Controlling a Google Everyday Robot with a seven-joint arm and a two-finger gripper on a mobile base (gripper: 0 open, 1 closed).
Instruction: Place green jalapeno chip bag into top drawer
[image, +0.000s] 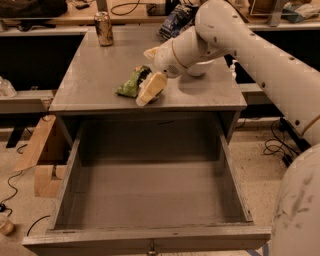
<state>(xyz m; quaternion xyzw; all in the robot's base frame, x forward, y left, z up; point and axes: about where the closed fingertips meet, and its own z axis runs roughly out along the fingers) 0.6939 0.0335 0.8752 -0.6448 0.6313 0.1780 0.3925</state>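
The green jalapeno chip bag (130, 84) lies crumpled on the grey cabinet top (90, 75), near its front edge. My gripper (150, 70) is at the bag's right end, low over the top. Its cream fingers (150, 89) are spread apart, one in front of the bag's end and one behind it. The bag rests on the cabinet top, not lifted. The top drawer (150, 192) is pulled fully out below the cabinet top, with a bare flat bottom and a small knob (150, 248) on its front.
A soda can (103, 28) stands at the back left of the cabinet top. A dark blue-and-white chip bag (175, 20) lies at the back, behind my arm (240, 45). A cardboard box (42, 160) and cables lie on the floor to the left.
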